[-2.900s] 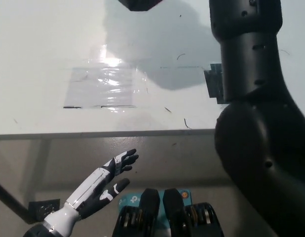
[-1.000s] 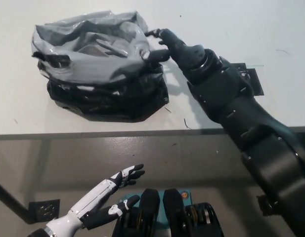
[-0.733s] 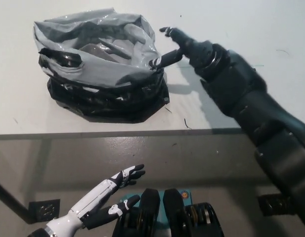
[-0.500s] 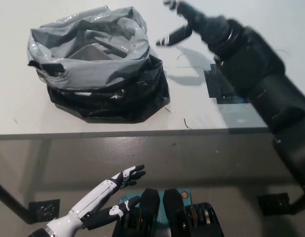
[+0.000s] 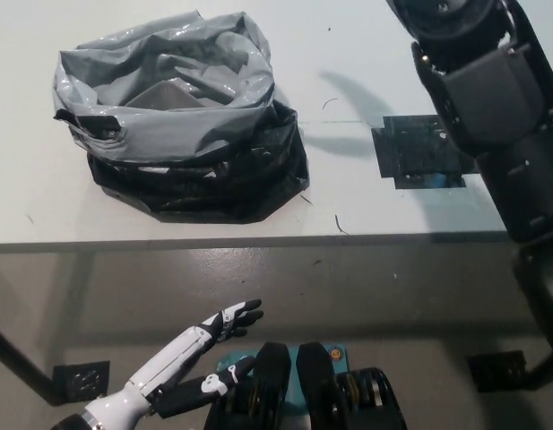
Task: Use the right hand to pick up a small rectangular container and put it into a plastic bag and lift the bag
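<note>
A crumpled plastic bag [image 5: 182, 125], grey at the top and black lower down, stands on the white table [image 5: 348, 54] at the left with its mouth open upward. Inside it a grey flat-sided shape [image 5: 159, 91] shows, which may be the small container. My black right arm [image 5: 491, 98] rises along the right side and leaves the picture at the top edge, so its hand is out of sight. It stands well apart from the bag. My white left hand [image 5: 200, 345] rests below the table's front edge at the lower left, open and holding nothing.
A dark square patch [image 5: 421, 152] lies on the table just left of the right arm. The table's front edge [image 5: 258, 244] runs across the middle of the picture, with grey floor below it.
My right hand has let go of the bag's rim and pulled away up and to the right, out of the picture. The bag stays on the table. The left hand has barely moved.
</note>
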Tool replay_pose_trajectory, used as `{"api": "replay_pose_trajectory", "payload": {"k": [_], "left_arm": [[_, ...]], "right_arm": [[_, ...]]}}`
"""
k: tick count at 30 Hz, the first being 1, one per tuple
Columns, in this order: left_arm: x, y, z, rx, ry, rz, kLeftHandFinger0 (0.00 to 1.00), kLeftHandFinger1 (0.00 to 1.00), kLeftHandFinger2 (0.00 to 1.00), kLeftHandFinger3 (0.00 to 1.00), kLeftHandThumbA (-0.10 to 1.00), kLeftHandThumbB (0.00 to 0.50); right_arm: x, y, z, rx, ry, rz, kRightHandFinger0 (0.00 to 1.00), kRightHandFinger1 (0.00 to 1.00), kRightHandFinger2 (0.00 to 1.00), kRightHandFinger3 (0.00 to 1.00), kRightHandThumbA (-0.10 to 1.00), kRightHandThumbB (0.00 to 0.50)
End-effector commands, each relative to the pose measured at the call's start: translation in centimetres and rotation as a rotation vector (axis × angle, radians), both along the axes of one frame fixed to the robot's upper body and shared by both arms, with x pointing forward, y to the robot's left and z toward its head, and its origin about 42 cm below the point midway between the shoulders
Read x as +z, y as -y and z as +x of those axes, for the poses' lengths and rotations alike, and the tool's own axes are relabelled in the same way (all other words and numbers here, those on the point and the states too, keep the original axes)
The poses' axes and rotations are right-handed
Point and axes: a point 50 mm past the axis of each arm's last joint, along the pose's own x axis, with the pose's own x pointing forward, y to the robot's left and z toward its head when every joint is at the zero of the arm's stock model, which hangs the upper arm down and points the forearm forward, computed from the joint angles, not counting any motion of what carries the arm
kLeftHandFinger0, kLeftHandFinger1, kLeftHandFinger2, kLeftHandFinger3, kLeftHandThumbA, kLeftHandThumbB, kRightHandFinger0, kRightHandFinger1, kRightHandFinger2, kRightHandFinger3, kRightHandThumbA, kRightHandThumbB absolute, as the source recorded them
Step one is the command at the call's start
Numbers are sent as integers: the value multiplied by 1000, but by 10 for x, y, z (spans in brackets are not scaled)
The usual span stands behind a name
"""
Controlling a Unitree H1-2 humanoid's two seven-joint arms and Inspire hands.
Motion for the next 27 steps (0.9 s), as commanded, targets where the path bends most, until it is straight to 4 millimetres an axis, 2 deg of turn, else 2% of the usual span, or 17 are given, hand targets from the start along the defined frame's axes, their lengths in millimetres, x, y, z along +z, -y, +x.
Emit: {"api": "replay_pose_trajectory", "payload": {"k": [1,3,5,6,8,10,12,13,14,17,18,20,21,23,24,26,27], "left_arm": [[37,-4,31,30,136,5,1000,1000,1000,1000,791,259],[39,-5,34,50,152,-8,1000,1000,1000,1000,829,264],[43,-7,39,95,180,-53,1000,1000,1000,1000,919,251],[43,-7,39,95,180,-53,1000,1000,1000,1000,919,251],[46,-13,43,140,201,-96,1000,1000,1000,1000,956,241],[50,-19,47,192,218,-142,1000,1000,1000,1000,1000,222],[52,-23,50,228,232,-174,1000,1000,1000,1000,1000,203],[52,-25,51,239,237,-183,1000,1000,1000,1000,1000,188],[54,-26,55,260,238,-205,1000,1000,1000,1000,1000,205],[55,-27,59,271,249,-213,1000,1000,1000,1000,1000,208],[55,-27,62,272,254,-212,1000,1000,1000,1000,1000,207],[55,-28,64,271,244,-217,1000,1000,1000,1000,1000,221],[54,-29,64,270,234,-212,1000,1000,1000,1000,1000,226],[52,-30,64,271,231,-207,1000,1000,1000,1000,1000,233],[49,-30,63,274,230,-197,1000,1000,1000,1000,1000,245],[46,-30,61,275,216,-200,1000,1000,1000,1000,1000,250],[45,-30,60,274,213,-202,1000,1000,1000,1000,1000,250]], "right_arm": [[109,68,-153,106,582,196,1000,1000,1000,1000,1000,360],[101,79,-170,122,622,196,1000,1000,1000,1000,1000,334],[75,97,-203,176,643,207,1000,1000,1000,1000,1000,307],[75,97,-203,176,643,207,1000,1000,1000,1000,1000,307],[49,108,-229,199,664,210,1000,1000,1000,1000,1000,333],[19,115,-254,206,692,230,1000,1000,1000,1000,1000,301],[-5,117,-271,216,715,262,1000,1000,1000,1000,1000,280],[-15,116,-278,212,712,282,1000,1000,1000,1000,1000,303],[-37,112,-293,196,706,324,1000,1000,1000,1000,1000,298],[-66,104,-308,191,691,377,1000,1000,1000,1000,1000,276],[-84,96,-315,193,665,421,1000,1000,1000,1000,1000,264],[-100,85,-319,191,643,457,1000,1000,1000,1000,1000,253],[-125,75,-318,187,609,459,1000,1000,1000,1000,1000,198],[-159,65,-312,173,530,440,1000,1000,1000,1000,1000,155],[-186,57,-299,102,468,428,1000,1000,1000,1000,1000,205],[-210,52,-282,13,443,378,1000,1000,1000,1000,1000,212],[-213,53,-281,4,441,368,1000,1000,1000,1000,1000,212]]}}
